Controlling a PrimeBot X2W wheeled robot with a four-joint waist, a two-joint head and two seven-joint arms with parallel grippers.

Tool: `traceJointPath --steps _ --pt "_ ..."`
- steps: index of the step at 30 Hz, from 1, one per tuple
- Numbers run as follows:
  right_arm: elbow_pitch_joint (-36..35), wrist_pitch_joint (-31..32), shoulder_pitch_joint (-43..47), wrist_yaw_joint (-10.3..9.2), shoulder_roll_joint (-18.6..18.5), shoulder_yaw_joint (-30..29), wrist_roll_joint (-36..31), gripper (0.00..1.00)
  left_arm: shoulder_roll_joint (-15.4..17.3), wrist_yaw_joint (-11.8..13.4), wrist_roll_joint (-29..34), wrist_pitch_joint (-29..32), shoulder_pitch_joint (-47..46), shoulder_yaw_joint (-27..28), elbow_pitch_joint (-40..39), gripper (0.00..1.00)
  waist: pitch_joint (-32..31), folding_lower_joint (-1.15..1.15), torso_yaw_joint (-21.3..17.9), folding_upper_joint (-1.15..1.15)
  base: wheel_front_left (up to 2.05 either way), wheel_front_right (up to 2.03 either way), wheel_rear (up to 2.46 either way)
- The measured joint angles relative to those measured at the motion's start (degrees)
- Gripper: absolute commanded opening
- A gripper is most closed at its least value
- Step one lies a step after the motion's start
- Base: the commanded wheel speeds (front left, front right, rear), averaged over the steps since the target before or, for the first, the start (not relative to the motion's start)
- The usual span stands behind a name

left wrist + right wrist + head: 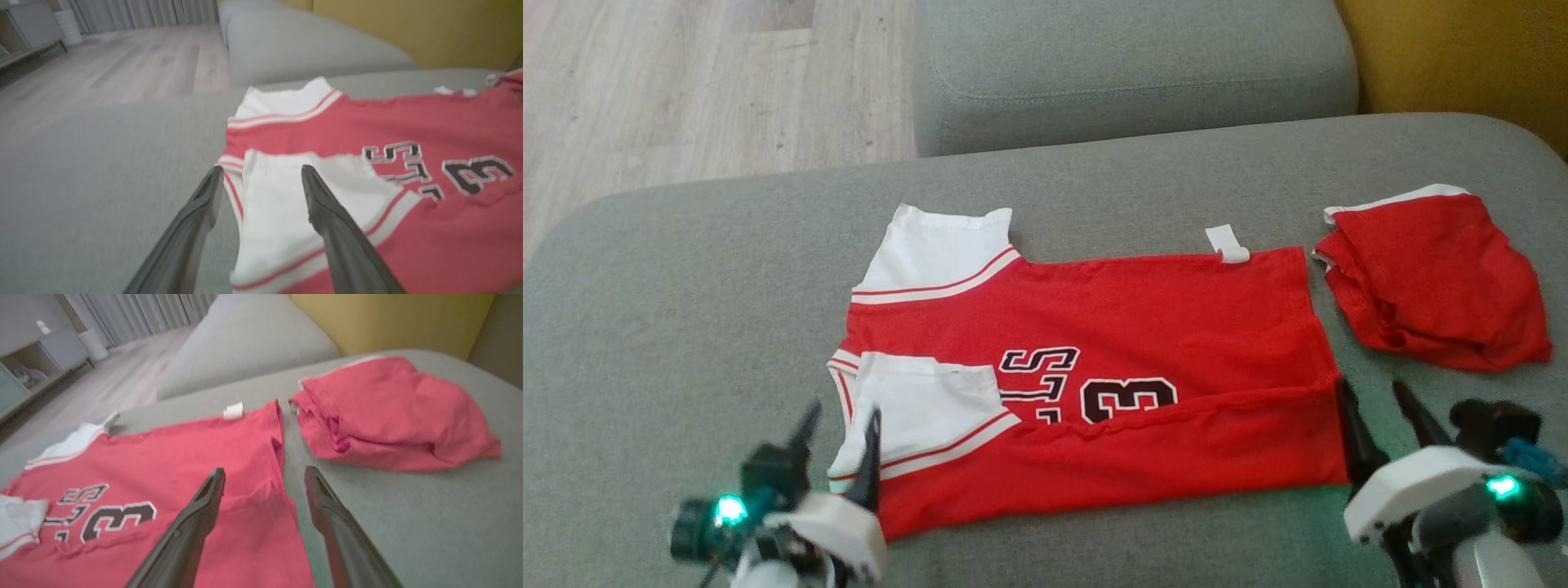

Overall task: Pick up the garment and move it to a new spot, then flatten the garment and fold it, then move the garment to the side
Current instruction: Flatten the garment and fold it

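You have the jersey [1176, 310] flat, near edge folded once; left tool [844, 412] and right tool [1369, 388] stand wide, empty; further folds and the side move likely remain.

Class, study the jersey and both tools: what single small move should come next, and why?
Probably move both tools out and close them on the far unfolded edge. The jersey lies flat with its near strip already folded over; the left tool and right tool stand open at the near edge's two ends, holding nothing, so another fold seems due.
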Motion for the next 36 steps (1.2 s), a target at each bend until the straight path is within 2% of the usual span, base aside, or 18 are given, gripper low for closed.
traceJointPath --steps 4,5,7,8,13,19,22,26,27,29,32,36 --pt "-1.8 -6.3 -2.2 0.00 0.0 1.8 1.9 1.00 -0.5 1.2 0.2 -8.5 -3.4 2.5 -4.5 1.00 0.5 0.00 -0.4 0.00 0.00 0.00 0.00" --pt "-1.8 -6.3 -2.2 0.00 0.0 1.8 1.9 1.00 -0.5 1.2 0.2 -8.5 -3.4 2.5 -4.5 1.00 0.5 0.00 -0.4 0.00 0.00 0.00 0.00" --pt "-2.4 -12.0 -3.2 0.00 0.0 3.7 2.8 1.00 -1.0 1.2 0.5 -11.7 -5.0 3.8 -7.1 1.00 0.7 0.00 -0.7 0.00 0.00 0.00 0.00" --pt "-2.4 -12.0 -3.2 0.00 0.0 3.7 2.8 1.00 -1.0 1.2 0.5 -11.7 -5.0 3.8 -7.1 1.00 0.7 0.00 -0.7 0.00 0.00 0.00 0.00" --pt "-1.6 -20.0 -3.3 0.00 0.0 6.7 3.0 1.00 -2.4 0.5 0.5 -13.1 -4.8 5.4 -11.1 1.00 1.3 0.00 -1.3 0.00 0.00 0.00 0.00" --pt "1.0 -21.9 -5.2 0.00 0.0 8.9 3.1 1.00 -2.7 -2.2 2.5 -13.1 -4.8 7.0 -12.5 1.00 2.8 0.00 -1.9 0.00 0.00 0.00 0.00" --pt "1.2 -22.3 -7.0 0.00 0.0 8.9 3.1 1.00 -1.9 -3.6 3.5 -13.0 -6.0 6.7 -10.5 1.00 4.0 0.00 -2.2 0.00 0.00 0.00 0.00" --pt "0.7 -22.4 -9.6 0.00 -0.1 8.6 3.1 1.00 1.3 -7.1 4.2 -7.5 -13.7 6.1 -6.2 1.00 6.5 0.00 -2.6 0.00 0.00 0.00 0.00" --pt "0.2 -22.5 -11.0 0.00 -0.1 8.7 3.0 1.00 3.2 -9.7 4.4 -2.4 -19.8 5.1 -3.3 1.00 8.1 0.01 -2.9 0.00 0.00 0.00 0.00" --pt "-0.5 -22.8 -12.4 0.00 -0.1 8.9 3.0 1.00 5.3 -11.8 4.8 4.7 -25.8 3.1 -0.1 1.00 9.8 0.01 -3.4 0.00 0.00 0.00 0.00" --pt "-1.6 -22.8 -14.6 0.00 -0.1 9.5 3.2 1.00 7.9 -13.4 4.8 12.0 -33.0 0.3 4.0 1.00 12.7 0.01 -4.3 0.00 0.00 0.00 0.00" --pt "-2.9 -22.8 -17.4 0.00 -0.1 11.0 4.3 1.00 11.4 -13.9 2.1 17.8 -41.0 -3.4 8.7 1.00 16.8 0.02 -6.1 0.00 0.00 0.00 0.00"
